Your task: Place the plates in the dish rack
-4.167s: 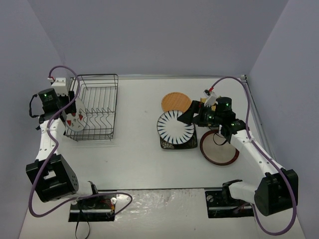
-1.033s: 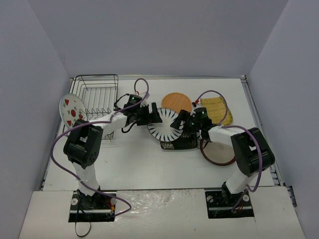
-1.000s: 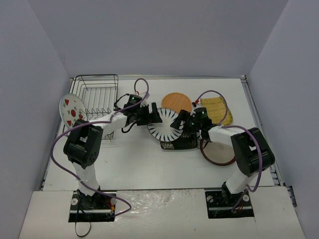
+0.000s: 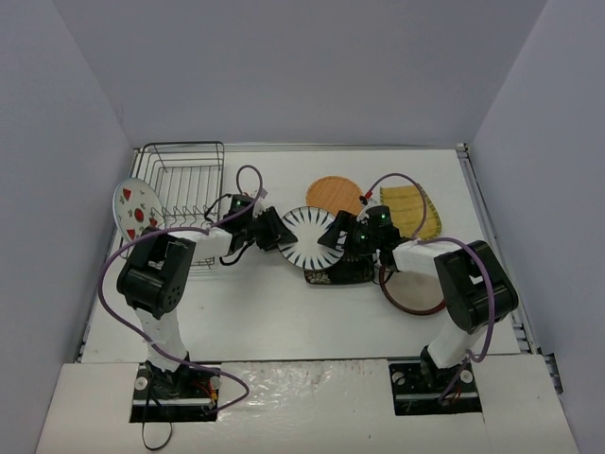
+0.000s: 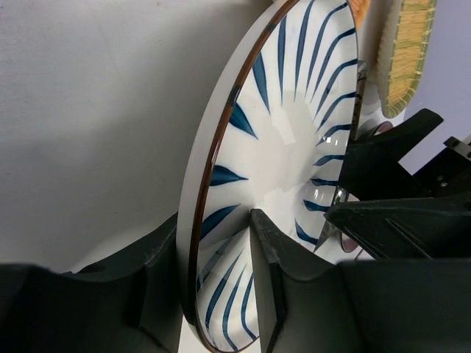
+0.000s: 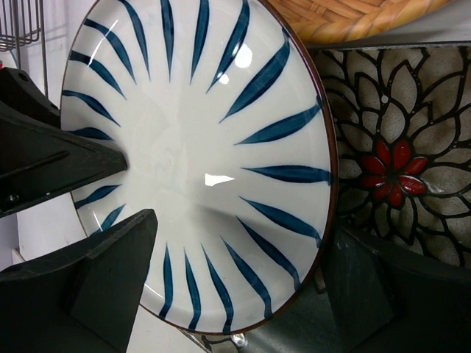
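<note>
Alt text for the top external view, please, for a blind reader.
A striped plate is held above mid-table, both arms' jaws at its opposite rims, over a dark patterned plate. A wire dish rack with a watermelon plate stands back left; orange plate and yellow-green plate lie back right.

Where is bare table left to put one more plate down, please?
Bare table runs along the near side, in front of the dark square plate. A smaller patch lies between the dish rack and the orange plate. The middle, around the striped plate, is crowded.
</note>
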Robot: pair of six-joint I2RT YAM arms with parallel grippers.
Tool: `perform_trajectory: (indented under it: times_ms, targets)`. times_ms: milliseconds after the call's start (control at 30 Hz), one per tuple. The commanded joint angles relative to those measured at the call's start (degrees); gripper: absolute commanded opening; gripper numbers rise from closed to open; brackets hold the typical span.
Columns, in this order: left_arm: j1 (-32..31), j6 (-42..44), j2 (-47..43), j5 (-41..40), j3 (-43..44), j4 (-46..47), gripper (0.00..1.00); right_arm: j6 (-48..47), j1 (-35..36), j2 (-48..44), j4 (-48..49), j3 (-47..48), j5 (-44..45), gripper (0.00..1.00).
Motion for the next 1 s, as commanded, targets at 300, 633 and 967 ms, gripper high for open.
perform_trajectory:
  times_ms: [300,633,967]
  targets:
    - [-0.02,-4.36,-12.82,2.73,1.01,9.50,0.00,-3.81,-0.36,-6.99,-3.27,-1.94,-4.20,0.84]
    - [0.07,-4.59,-17.95,4.14,3.59,8.27,0.00,-4.27,-0.74,-12.82,-3.40,-1.86,-7.09,0.84]
    - [0.53,11.10,-25.26,-2.39,15.41,-14.56,0.00,-10.82,-4.43,-28.08,-20.89,7.66,-5.05,0.94]
